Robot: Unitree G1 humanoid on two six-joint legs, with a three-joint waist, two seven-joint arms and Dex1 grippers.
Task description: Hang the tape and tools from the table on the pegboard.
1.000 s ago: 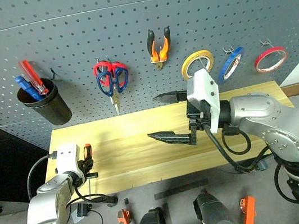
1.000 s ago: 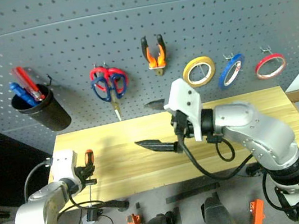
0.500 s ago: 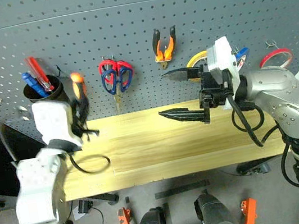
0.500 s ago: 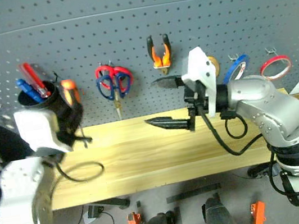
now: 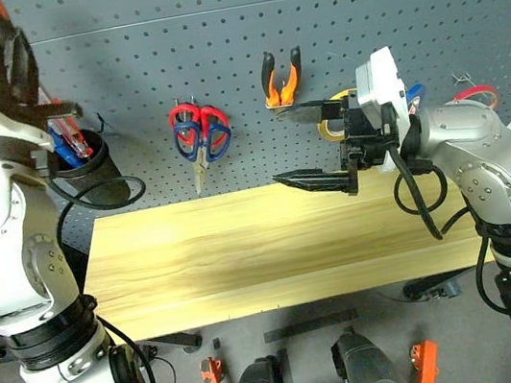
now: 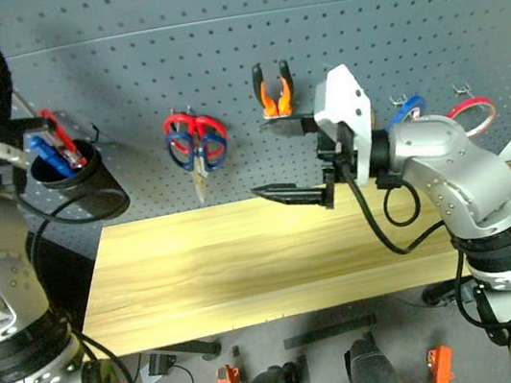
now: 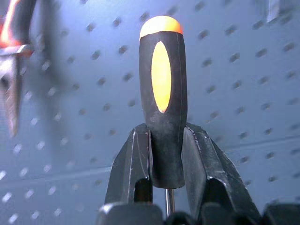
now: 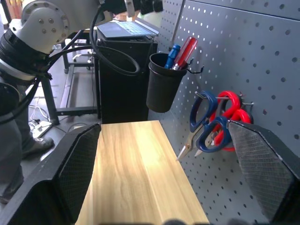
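The left pincer (image 7: pixel 161 154) is clamped on the slim orange-and-black-handled screwdriver (image 7: pixel 161 93), handle pointing up, held against the dark grey-blue perforated pegboard (image 5: pixel 216 62), above the black cup (image 5: pixel 88 174) hooked there. The right pincer (image 5: pixel 312 148) hangs spread wide and empty over the light wooden table (image 5: pixel 265 248), just below the orange-handled pliers (image 5: pixel 280 76) on the pegboard. The blue-handled scissors (image 5: pixel 192 143) hang between cup and pliers.

Orange-and-black screwdriver (image 7: pixel 161 103) stands upright, handle up, before the pegboard (image 5: pixel 309 37). Pliers (image 5: pixel 280 78), blue-handled scissors (image 5: pixel 199 142) and, probably, blue tape (image 6: pixel 407 107) hang there.
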